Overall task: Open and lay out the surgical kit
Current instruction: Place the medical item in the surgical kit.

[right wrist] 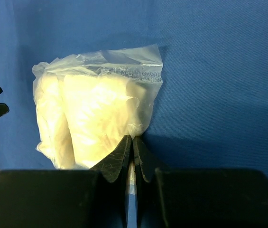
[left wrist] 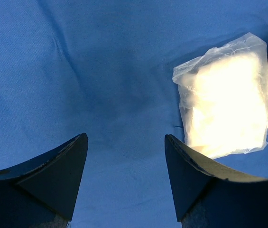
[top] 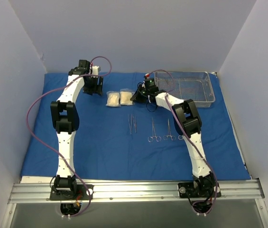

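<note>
The blue cloth wrap [top: 100, 137] lies spread flat over the table. Two white gauze packets [top: 112, 99] [top: 125, 98] lie side by side at its back middle. My right gripper [right wrist: 133, 138] is shut, its tips pinching the plastic edge of the right-hand gauze packet [right wrist: 100, 109]. Left of the packets, my left gripper [left wrist: 126, 142] hovers open over bare cloth, with the nearer packet [left wrist: 224, 104] just beyond its right finger. Tweezers [top: 132, 123] and three scissor-handled clamps [top: 153, 131] [top: 169, 130] lie in a row mid-cloth. The wire-mesh tray [top: 205, 97] stands at the back right.
Grey walls close in the table on the left, back and right. A metal rail [top: 134, 190] carrying both arm bases runs along the near edge. A purple cable loops from the left arm [top: 34, 107].
</note>
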